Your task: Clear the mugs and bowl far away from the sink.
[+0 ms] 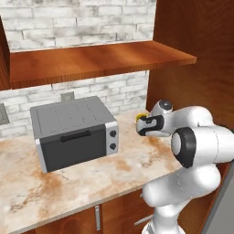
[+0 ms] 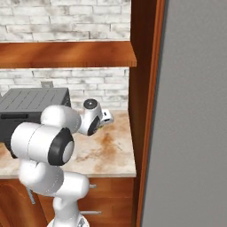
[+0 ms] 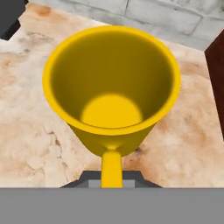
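1. Yellow mug [image 3: 112,87] sits right under my hand camera, mouth up, so I look straight down into its glossy, flaring inside to the round floor; its handle [image 3: 112,168] runs down to where my fingers are.
2. My pincer [image 3: 112,179] is all but shut, its jaws nipped on that thin handle; the mug is in my grip above the tabletop [image 3: 35,131].
3. From the left base camera just a sliver of the yellow mug [image 1: 141,115] peeks out past my wrist, near the far right end of the tabletop [image 1: 68,183], close to the tall wooden side panel [image 1: 192,82].
4. That same camera shows in full what the hand camera only catches a corner of: a boxy grey toaster oven [image 1: 73,132] with a dark glass door, a bar handle and two round knobs, standing well to the left of the mug.
5. It also shows a reddish wooden shelf [image 1: 91,61] and a whitewashed brick wall [image 1: 77,23] behind.
6. The right base camera catches my white arm [image 2: 48,142] in front of the toaster oven [image 2: 31,102], and a flat grey slab [image 2: 190,115] down the right side.
7. The tabletop is pale marble with rusty brown veins, smooth and matte; in the hand camera a strip of grey brick shows along the far edge.
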